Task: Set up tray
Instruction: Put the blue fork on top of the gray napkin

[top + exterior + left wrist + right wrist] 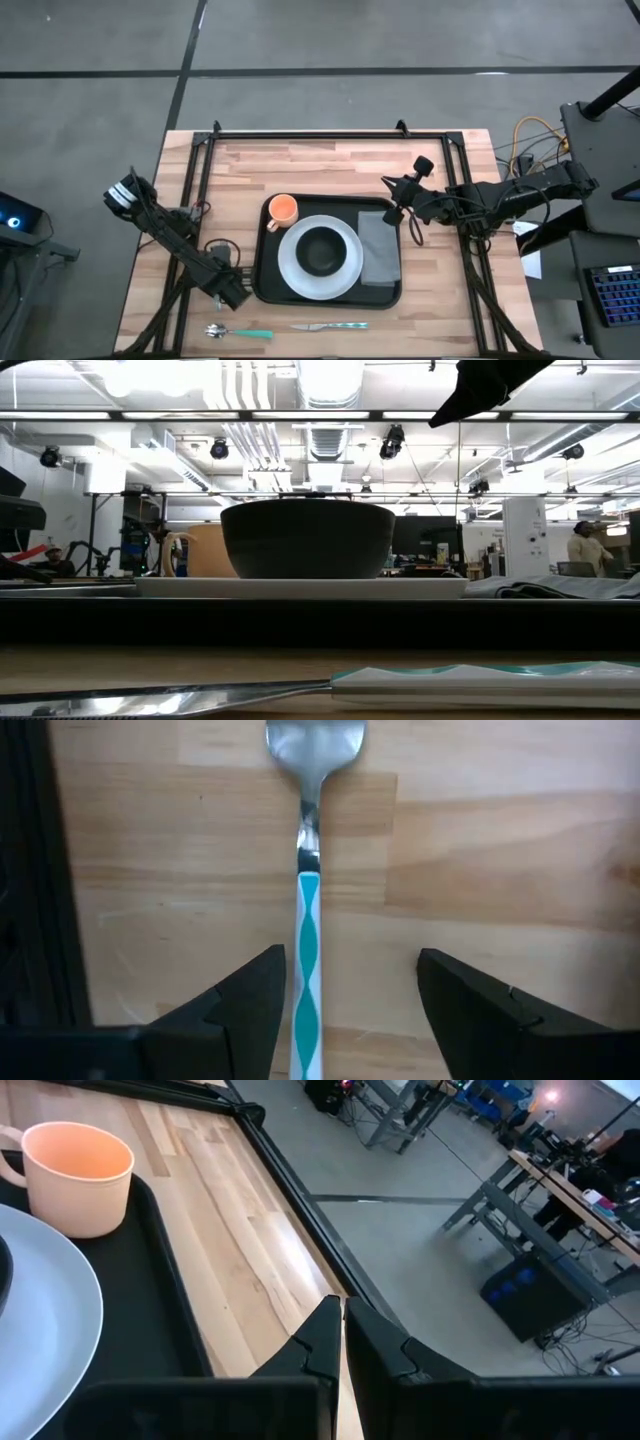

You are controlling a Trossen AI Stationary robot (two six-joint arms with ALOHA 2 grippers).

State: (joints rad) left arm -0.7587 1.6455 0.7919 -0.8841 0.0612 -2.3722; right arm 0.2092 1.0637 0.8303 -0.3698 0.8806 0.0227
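Observation:
The black tray (262,280) lies mid-table and carries a white plate (345,275) with a black bowl (320,250), an orange cup (283,210) at its far left corner and a folded grey napkin (380,250) on its right. A teal-handled spoon (238,332) and a knife (330,326) lie on the wood near the table's near edge. My left gripper (232,296) hangs open above another teal-handled utensil, with the handle between its fingers, closer to one, and touches nothing. My right gripper (398,213) is shut, raised over the tray's far right corner (342,1310).
A black metal frame (330,135) runs along the table's far edge and down both sides. In the low view the knife (300,690) lies in front of the tray's rim (320,622). Bare wood (330,165) shows between the tray and the far edge.

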